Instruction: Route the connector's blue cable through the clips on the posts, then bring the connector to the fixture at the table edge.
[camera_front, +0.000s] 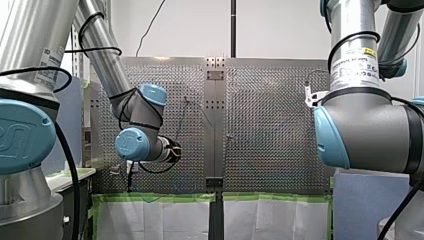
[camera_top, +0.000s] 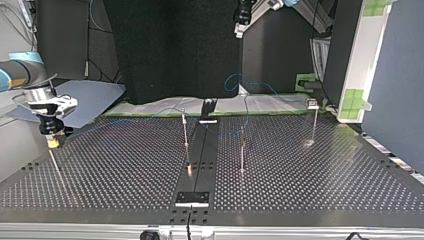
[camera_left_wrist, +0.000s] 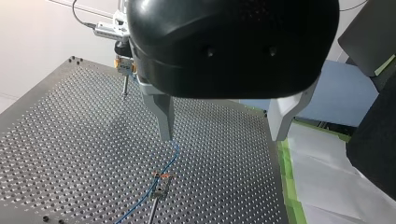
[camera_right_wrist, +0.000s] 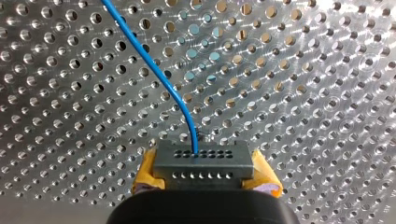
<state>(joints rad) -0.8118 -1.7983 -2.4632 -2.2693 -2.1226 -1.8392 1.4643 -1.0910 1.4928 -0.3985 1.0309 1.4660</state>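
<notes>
Our right pincer (camera_right_wrist: 205, 171) was clamped by its yellow pads on the grey connector (camera_right_wrist: 203, 161). It hung low over the desk (camera_top: 125, 170), near the edge at the top view's left, with a thin rod (camera_left_wrist: 125, 87) just beneath it. The blue cable (camera_right_wrist: 154, 65) left the connector's face and ran off across the holes. Our left pincer (camera_left_wrist: 223, 135) hung with its metal fingers spread and nothing between them, above a post (camera_left_wrist: 154, 207) whose clip (camera_left_wrist: 161, 177) the cable ran past; we could not tell whether it was seated there. We judged tension the chief danger: pulling the connector away from the posts could draw the cable tight, lift it out of a clip or bend a thin post. Held only by its sides, the connector might also twist in the pads under such a tug. A careless descent of the left pincer could strike the post below. The nearby desk edge left the right pincer little room outward, while wide bare stretches lay between the posts toward the middle.
</notes>
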